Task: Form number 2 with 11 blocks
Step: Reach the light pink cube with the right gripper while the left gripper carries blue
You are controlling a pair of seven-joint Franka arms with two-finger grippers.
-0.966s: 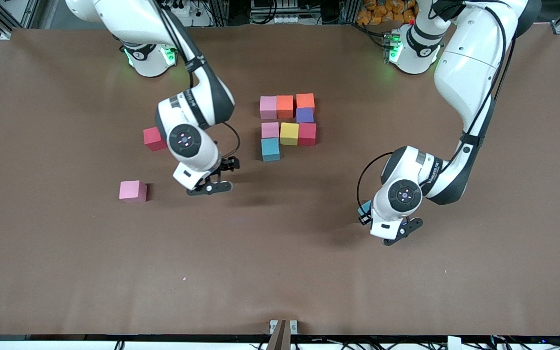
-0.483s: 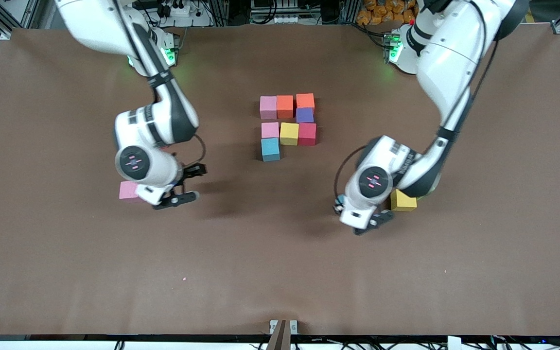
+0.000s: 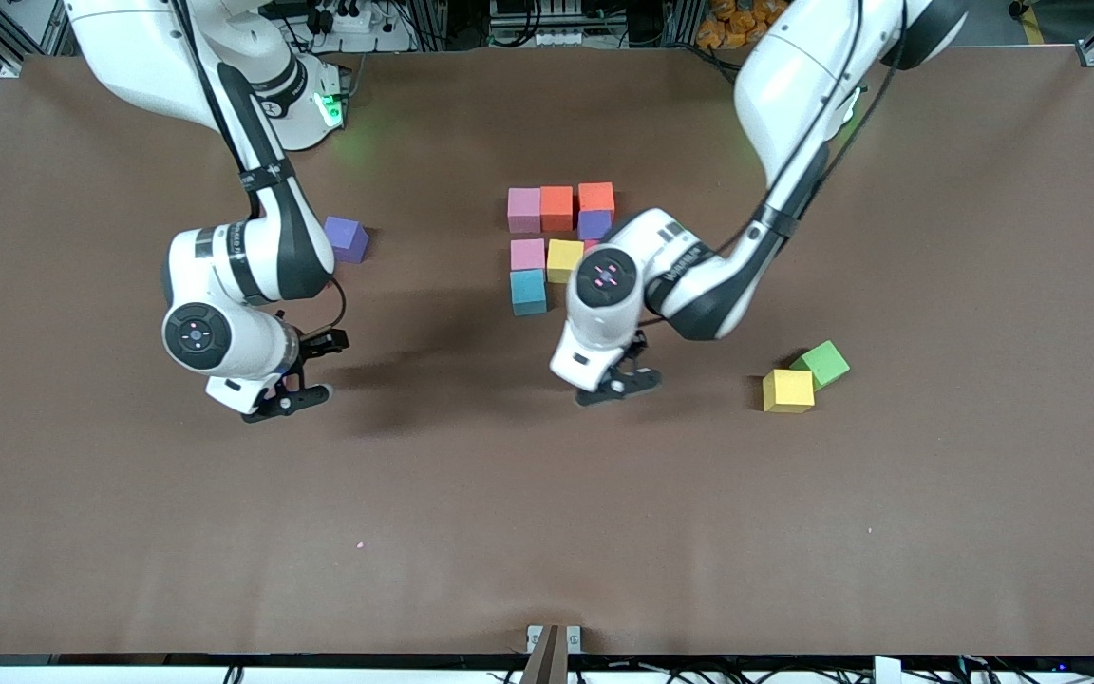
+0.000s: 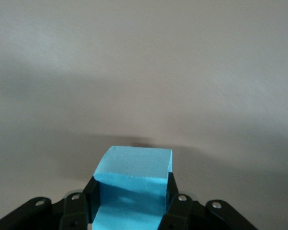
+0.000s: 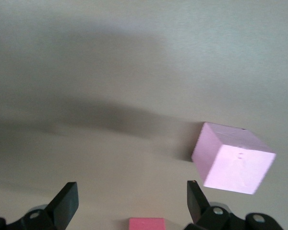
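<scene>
The left gripper (image 3: 619,383), fingers clenched on a light blue foam cube (image 4: 133,184), hangs over bare counter (image 3: 528,494) just beside the unfinished block digit (image 3: 561,245), while the right gripper (image 3: 305,372) gapes empty.

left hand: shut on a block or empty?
Shut on a block. In the left wrist view, the left hand has both fingers pressed against the sides of a light blue cube.

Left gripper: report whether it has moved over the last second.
Yes. The left gripper, holding a light blue block, moved toward the block cluster and the table's middle.
</scene>
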